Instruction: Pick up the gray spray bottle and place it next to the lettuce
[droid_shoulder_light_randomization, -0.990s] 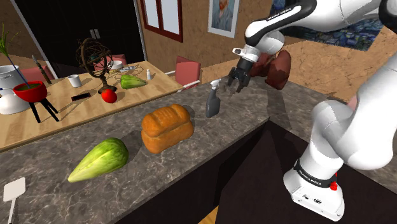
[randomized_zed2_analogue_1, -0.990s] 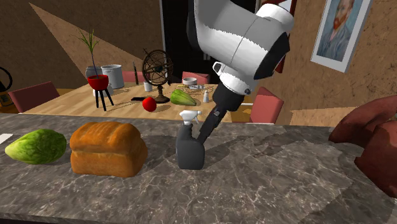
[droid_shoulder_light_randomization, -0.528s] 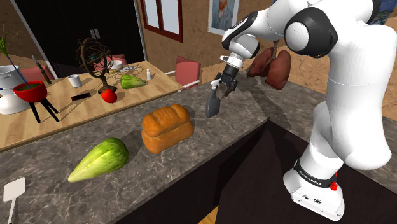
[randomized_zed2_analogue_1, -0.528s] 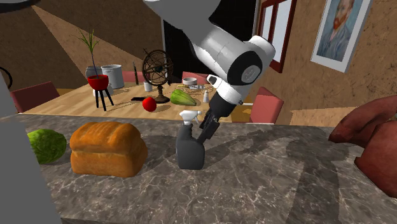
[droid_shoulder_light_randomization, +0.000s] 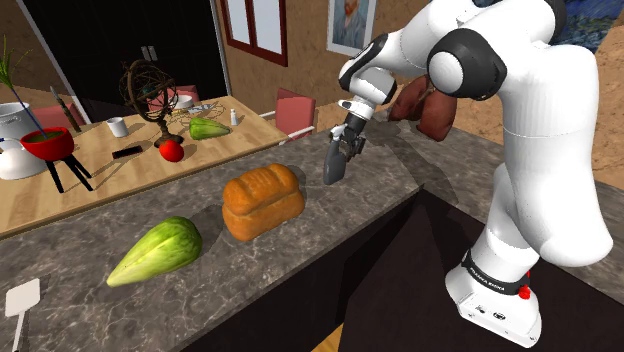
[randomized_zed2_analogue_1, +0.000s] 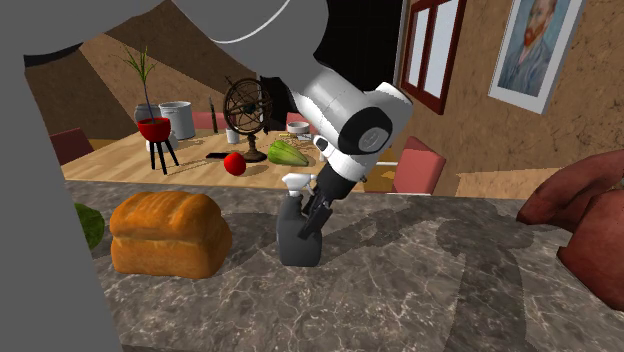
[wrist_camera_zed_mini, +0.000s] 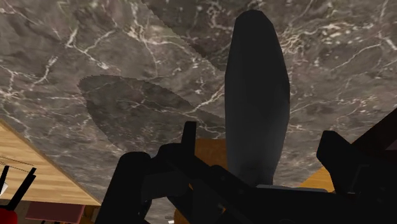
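Nearest in the shoulder view, the lettuce (droid_shoulder_light_randomization: 155, 250) lies on the marble counter (droid_shoulder_light_randomization: 320, 200) w/ bare stone beside it, so there's room for the drop. Next, a bread loaf (droid_shoulder_light_randomization: 263, 200) sits btwn lettuce & bottle; the carry prob. must clear it. Further on, the gray spray bottle (droid_shoulder_light_randomization: 334, 166) stands upright on the counter. The gripper (droid_shoulder_light_randomization: 344, 146) straddles its upper part, 2 fingers (wrist_camera_zed_mini: 130, 184) spread on either side w/o touching, lined up for a squeeze. Beyond is a cluttered wooden table (droid_shoulder_light_randomization: 100, 175).
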